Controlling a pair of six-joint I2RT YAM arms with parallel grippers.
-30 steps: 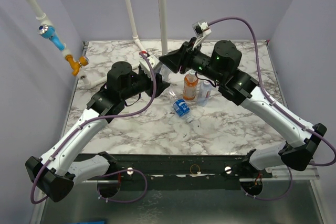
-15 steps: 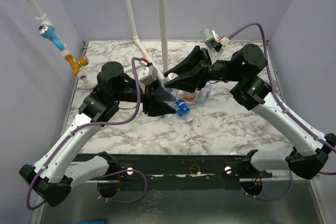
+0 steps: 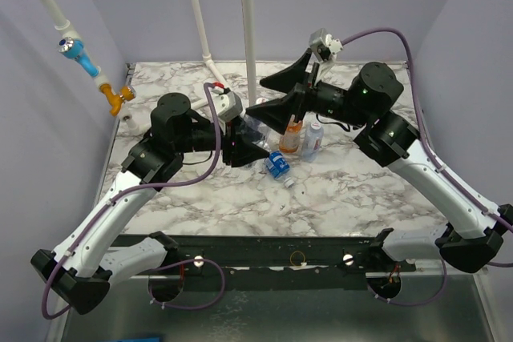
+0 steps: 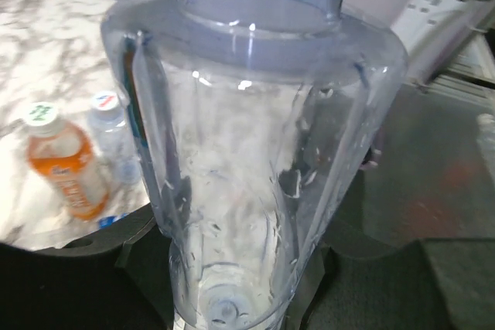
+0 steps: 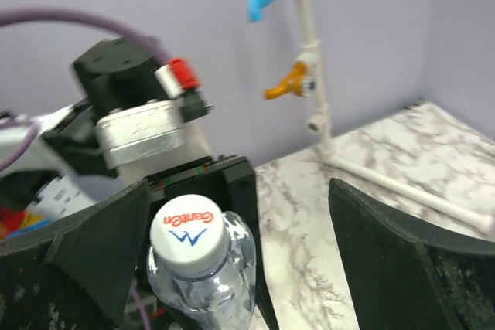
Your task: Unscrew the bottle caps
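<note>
Left claw (image 3: 245, 145) grips a clear bottle (image 3: 255, 127) by the body and holds it off the table (image 3: 377, 190), top end aimed at the right claw (image 3: 254, 96). Right claw is spread wide, one finger on each side of that end; contact cannot be judged from above. Just right of the held bottle stand an orange bottle (image 3: 293, 135) and a second clear bottle (image 3: 314, 138), upright and close together. A blue-labelled bottle (image 3: 276, 164) lies on its side nearer the arms. A white pipe (image 3: 248, 30) rises at the back, near the right claw's upper finger.

Left wrist view: held bottle fills the frame, blue neck ring at the top edge. Claw fingers mostly hidden behind it. Orange bottle and its clear neighbour show at left, both capped.

Right wrist view: white printed cap (image 5: 189, 237) sits on the held bottle, between the wide fingers but nearer the left-hand one in frame. Nothing pinched yet.

Judgement: step in hand is closing on this cap.
- Centre the cap between the fingers first.
- Close on the cap only, clear of the neck ring.
- Line the wrist's turning axis with the bottle's.
- Left claw must hold firm or the body spins along; the thin plastic may buckle under a hard squeeze.

Room: open above and toward the arms. Tight toward the standing bottles and the pipe, where a wide wrist swing risks a knock.
</note>
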